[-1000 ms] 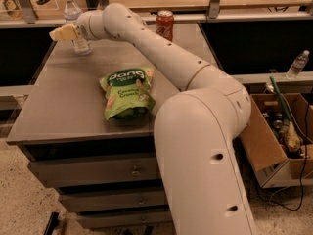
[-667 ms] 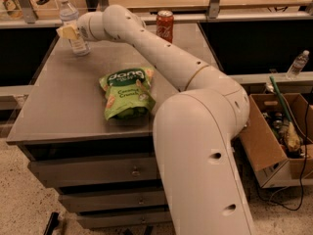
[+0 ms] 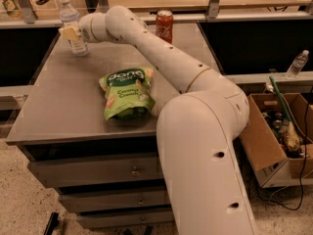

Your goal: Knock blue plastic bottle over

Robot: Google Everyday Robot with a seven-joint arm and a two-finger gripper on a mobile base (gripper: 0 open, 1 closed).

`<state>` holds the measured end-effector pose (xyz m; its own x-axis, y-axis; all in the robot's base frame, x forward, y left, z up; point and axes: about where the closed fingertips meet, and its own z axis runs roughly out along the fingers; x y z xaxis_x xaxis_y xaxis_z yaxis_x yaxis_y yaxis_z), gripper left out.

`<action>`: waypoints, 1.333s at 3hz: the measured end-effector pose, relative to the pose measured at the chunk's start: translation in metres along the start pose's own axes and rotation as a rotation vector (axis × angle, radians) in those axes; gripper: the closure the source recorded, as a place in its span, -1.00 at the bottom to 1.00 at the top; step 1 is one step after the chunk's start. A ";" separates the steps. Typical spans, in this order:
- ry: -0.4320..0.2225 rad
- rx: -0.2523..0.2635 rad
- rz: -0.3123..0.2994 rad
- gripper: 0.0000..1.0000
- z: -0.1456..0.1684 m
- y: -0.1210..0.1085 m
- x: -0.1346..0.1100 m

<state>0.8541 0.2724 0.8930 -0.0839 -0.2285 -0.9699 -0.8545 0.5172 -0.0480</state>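
Blue plastic bottle [image 3: 67,14], upright at 11 o'clock, should tip rather than slide if pushed high toward 9 o'clock. Flat grey surface [image 3: 63,102] is smooth; the cream arm [image 3: 161,58] is rounded; a crinkly green bag [image 3: 127,93] lies mid-surface; a red can [image 3: 164,26] stands at 12 o'clock. End effector [image 3: 70,32] sits against the slim clear bottle; open or closed, I cannot tell.
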 end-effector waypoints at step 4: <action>0.057 -0.106 -0.228 1.00 -0.016 0.008 0.005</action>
<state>0.8387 0.2620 0.8916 0.0905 -0.3773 -0.9217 -0.9033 0.3587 -0.2355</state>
